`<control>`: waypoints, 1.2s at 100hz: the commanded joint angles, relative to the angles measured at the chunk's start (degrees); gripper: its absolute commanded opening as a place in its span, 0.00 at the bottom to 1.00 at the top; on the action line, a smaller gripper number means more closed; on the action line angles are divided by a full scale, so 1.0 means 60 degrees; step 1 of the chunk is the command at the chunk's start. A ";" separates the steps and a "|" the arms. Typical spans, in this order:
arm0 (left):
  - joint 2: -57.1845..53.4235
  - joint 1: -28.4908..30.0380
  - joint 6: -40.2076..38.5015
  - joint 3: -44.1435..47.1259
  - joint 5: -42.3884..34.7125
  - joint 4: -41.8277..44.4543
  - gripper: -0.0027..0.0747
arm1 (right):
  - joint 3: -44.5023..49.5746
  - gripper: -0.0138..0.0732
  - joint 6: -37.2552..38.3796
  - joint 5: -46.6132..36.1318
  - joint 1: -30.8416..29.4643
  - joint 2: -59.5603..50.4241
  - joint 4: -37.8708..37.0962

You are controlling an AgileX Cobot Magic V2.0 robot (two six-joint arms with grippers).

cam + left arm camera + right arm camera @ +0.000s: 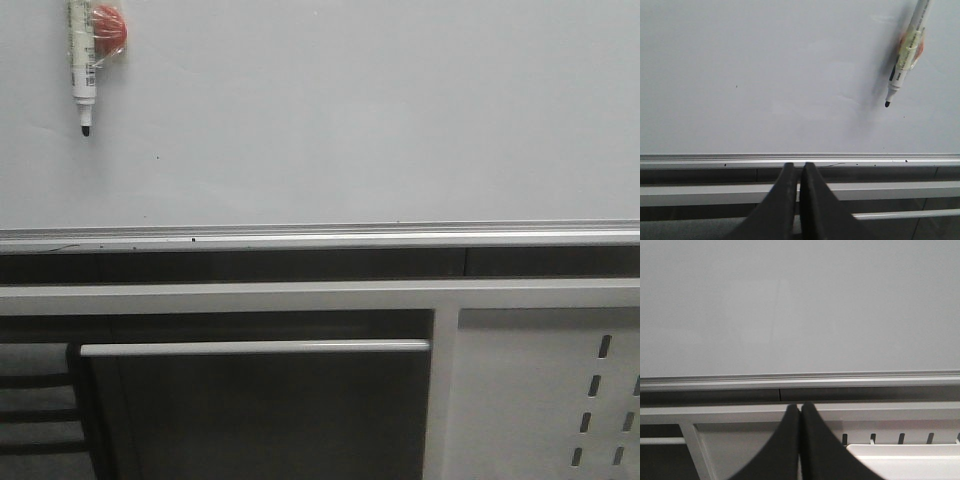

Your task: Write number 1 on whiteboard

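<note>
At the far left of the front view a marker [82, 62] hangs on the whiteboard [350, 120], high in the upper left corner. It is upright, with the black tip pointing down, and a round red-orange holder [108, 28] sits just beside it, touching its body on the right side. The marker has a white barrel with a pale yellowish band. In the left wrist view the same marker [906, 55] is seen a little tilted, the red-orange holder [921, 44] partly hidden behind it, and its shadow falls on the whiteboard [765, 75].

The board surface is pale grey-white and carries only a few tiny black specks. No stroke of the number 1 is visible on it in any view. Along the lower edge runs the silver rail [320, 237], and below it there is a dark gap and a pale frame bar [320, 297]. At the lower right stands a white perforated panel [560, 400].

The left pincer [800, 172] is below the rail, its two dark fingers pressed together and holding nothing. The right pincer [800, 412] is also pressed together with nothing between the fingers, in front of the pale frame bar and panel below the rail.
</note>
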 commanded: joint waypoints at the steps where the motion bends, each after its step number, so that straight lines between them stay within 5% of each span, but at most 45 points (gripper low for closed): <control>1: -0.0214 0.0015 -0.0086 0.0402 -0.0692 -0.0097 0.01 | 0.0246 0.09 -0.0031 -0.0782 -0.0046 -0.0152 -0.0114; 78: -0.0214 0.0015 -0.0086 0.0402 -0.0795 -0.0119 0.01 | 0.0246 0.09 -0.0031 -0.0782 -0.0046 -0.0152 0.0007; 120: -0.0214 0.0015 -0.0086 0.0390 -0.1006 -0.3898 0.01 | 0.0246 0.09 -0.0031 -0.1426 -0.0046 -0.0152 0.5089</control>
